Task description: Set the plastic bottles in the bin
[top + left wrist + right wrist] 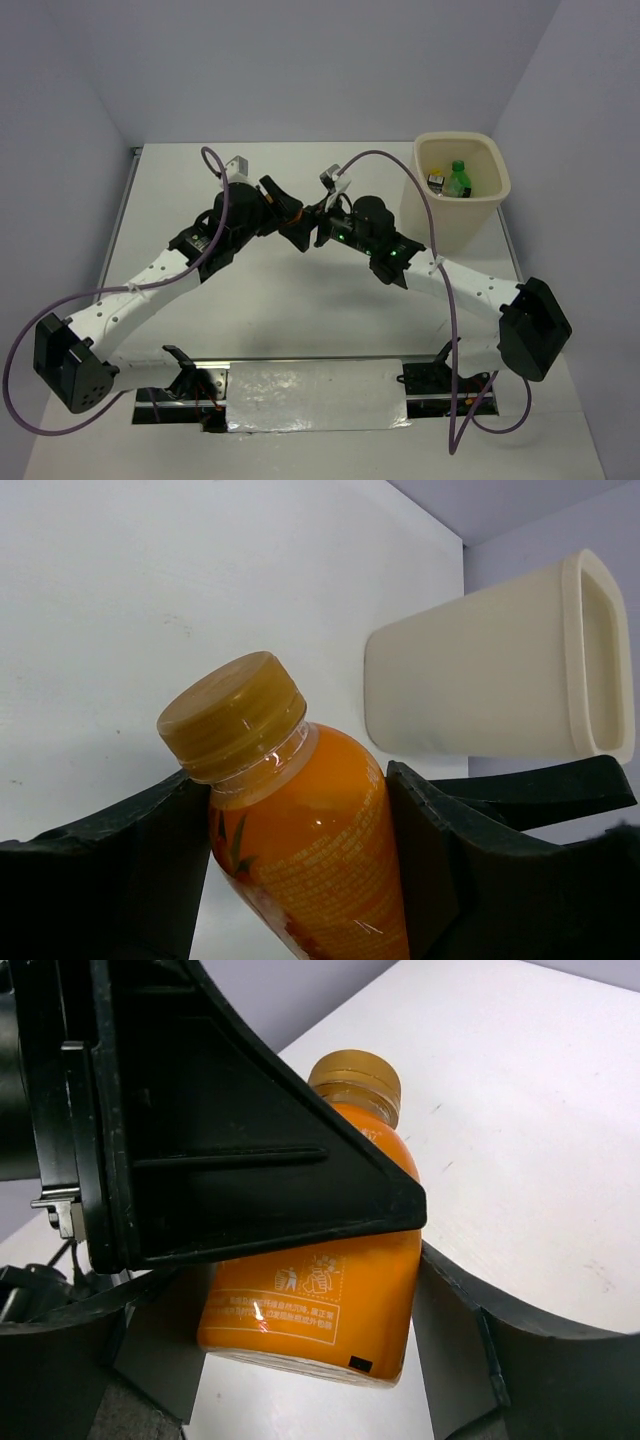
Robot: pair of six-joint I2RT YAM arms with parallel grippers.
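An orange bottle (310,850) with a yellow-orange cap is held in mid-air over the table's middle, and both grippers meet on it. My left gripper (295,780) is shut on its upper body, a finger touching each side. My right gripper (300,1300) is closed round its lower body, with pads against both sides. A left finger (250,1140) crosses in front of the bottle (320,1290) in the right wrist view. In the top view the grippers (285,205) (308,228) touch and only a bit of orange (296,213) shows. The cream bin (497,165) stands at the back right. It holds a green bottle (458,178) and another small bottle (436,181).
The bin's side (470,680) shows beyond the bottle in the left wrist view. Purple cables (400,160) loop over both arms. A shiny plate (315,395) lies between the arm bases at the near edge.
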